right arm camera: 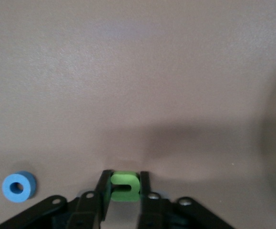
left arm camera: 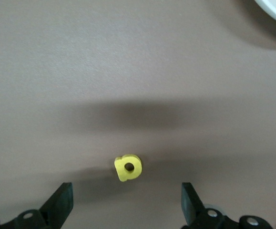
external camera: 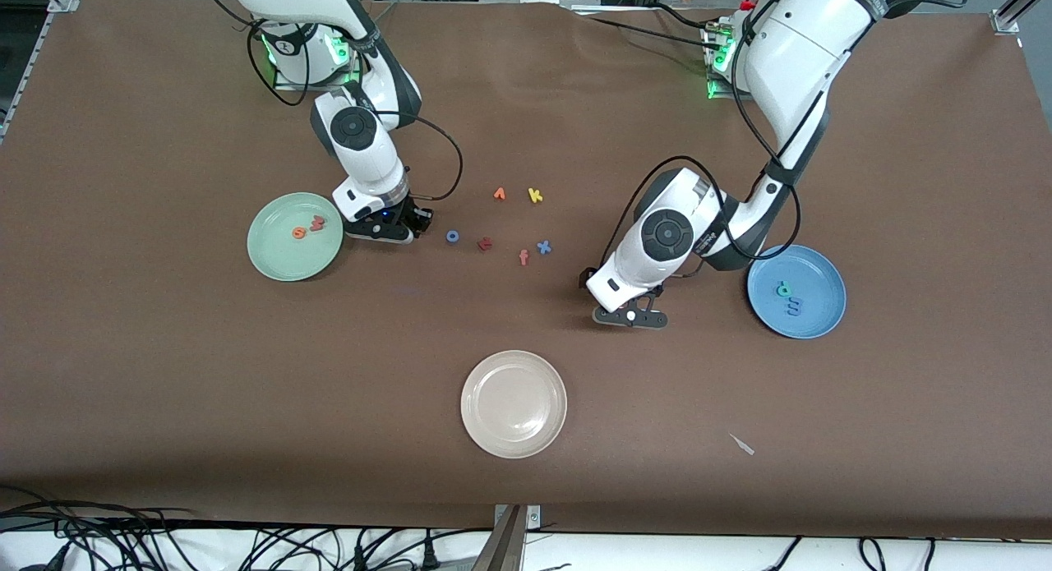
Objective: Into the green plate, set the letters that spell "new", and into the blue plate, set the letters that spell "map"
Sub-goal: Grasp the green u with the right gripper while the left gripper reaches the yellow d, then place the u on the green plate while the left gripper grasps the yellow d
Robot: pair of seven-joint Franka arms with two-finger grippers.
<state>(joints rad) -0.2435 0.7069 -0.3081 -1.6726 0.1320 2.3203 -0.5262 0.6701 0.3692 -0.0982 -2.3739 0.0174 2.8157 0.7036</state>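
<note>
Beige plate (external camera: 514, 403): nearest the front camera, mid-desk, nothing on it.
Pale scrap (external camera: 742, 444): on the brown desk (external camera: 164, 349), toward the left arm's end, about level with the beige plate.
Left pincer (external camera: 631, 316): low over bare desk between the beige plate and the blue plate; fingers (left arm camera: 61, 202) spread wide, gripping nothing.
Yellow a (left arm camera: 127, 168): flat on the desk, seen in the left wrist view between the spread fingers and touching neither; hidden under the arm in the front view.
Blue plate (external camera: 822, 324): toward the left arm's end; teal p (external camera: 785, 288) and blue m (external camera: 793, 308) inside, just beside each other.
Loose letters, mid-desk: salmon f (external camera: 523, 257), blue x (external camera: 543, 246), dark red letter (external camera: 485, 243), blue o (external camera: 453, 237); farther from the camera, an orange letter (external camera: 499, 194) and yellow k (external camera: 535, 195).
Green plate (external camera: 271, 259): toward the right arm's end; orange e (external camera: 299, 232) and salmon-red w (external camera: 317, 221) inside, side by side.
Right pincer (external camera: 393, 231): down at desk level just beside the green plate's rim, between plate and blue o; fingers partly closed, pinching the green n (right arm camera: 124, 186).
Green n: at the desk surface between the right fingers (right arm camera: 103, 188), outside the green plate; whether lifted, cannot tell.
</note>
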